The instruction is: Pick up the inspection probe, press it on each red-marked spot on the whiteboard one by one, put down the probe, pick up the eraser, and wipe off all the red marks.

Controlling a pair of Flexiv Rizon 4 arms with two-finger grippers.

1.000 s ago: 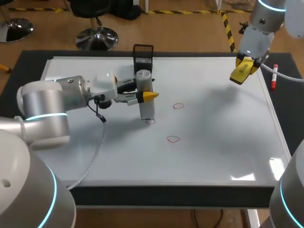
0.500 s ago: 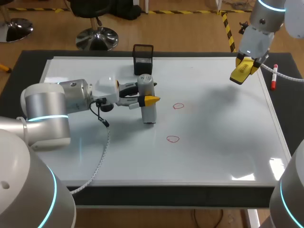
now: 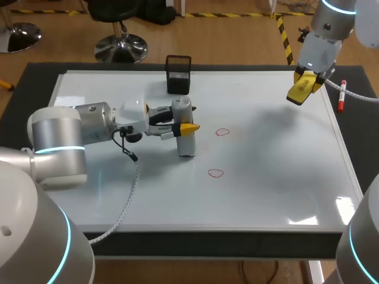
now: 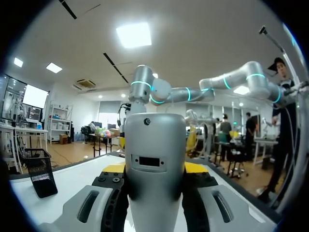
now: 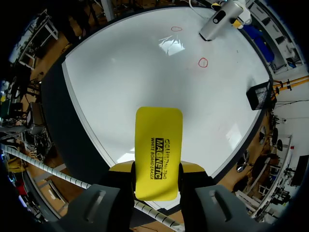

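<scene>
The grey inspection probe (image 3: 185, 133) stands upright on the whiteboard (image 3: 272, 183), its foot on the left-hand spot, and my left gripper (image 3: 184, 122) is shut on its upper body. In the left wrist view the probe (image 4: 154, 164) fills the gap between the fingers. Two red marks (image 3: 222, 132) (image 3: 215, 173) lie uncovered to its right. Above the board's far right corner my right gripper (image 3: 301, 90) is shut on the yellow eraser (image 3: 298, 89). Its wrist view looks down past the eraser (image 5: 157, 152) at both red marks (image 5: 203, 62) (image 5: 176, 28) and the probe (image 5: 217, 23).
A black mesh holder (image 3: 178, 74) stands at the board's far edge, just behind the probe, and shows beside the left gripper (image 4: 41, 171). A red marker (image 3: 341, 98) lies off the board's right side. A cable (image 3: 127, 189) trails from the left wrist across the board.
My left gripper lowered the probe onto the left-hand red mark, which is now covered by its foot. The right arm with the eraser has not moved.
</scene>
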